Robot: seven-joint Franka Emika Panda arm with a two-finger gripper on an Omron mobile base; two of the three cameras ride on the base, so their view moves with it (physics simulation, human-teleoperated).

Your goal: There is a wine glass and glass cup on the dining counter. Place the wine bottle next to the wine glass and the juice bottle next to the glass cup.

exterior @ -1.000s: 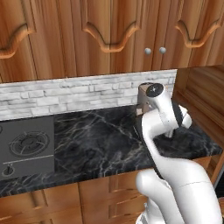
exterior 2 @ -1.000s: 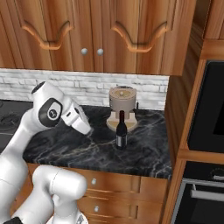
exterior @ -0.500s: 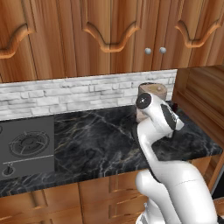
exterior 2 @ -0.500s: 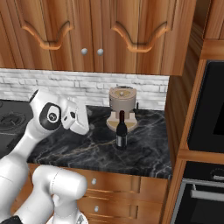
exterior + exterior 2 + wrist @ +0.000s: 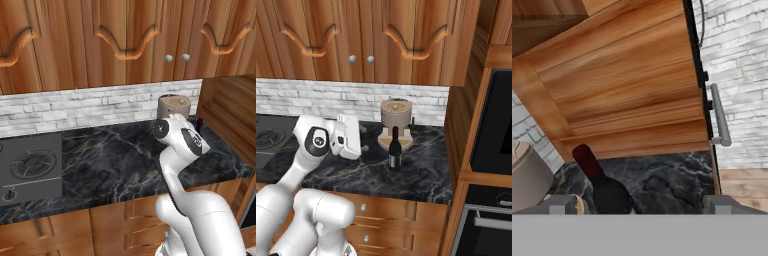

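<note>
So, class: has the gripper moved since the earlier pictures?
Yes. In the right base view the gripper has swung right, closer to the wine bottle, which stands unmoved before the coffee machine.

— How is the arm [image 5: 301, 165] sitting?

— It is rising from the base as a thick white column, bending at a dark round joint, and the forearm is reaching forward at roughly chest height.

— And the wrist?

— It is turning the hand sideways, so the hand view is rolling well off level.

— What is the tool [image 5: 360, 129] doing?

— Its jaws are standing spread wide, gripping nothing. One fingertip [image 5: 562, 204] is showing low on the left of the hand view, the other low on the right, with open space lying between them.
</note>
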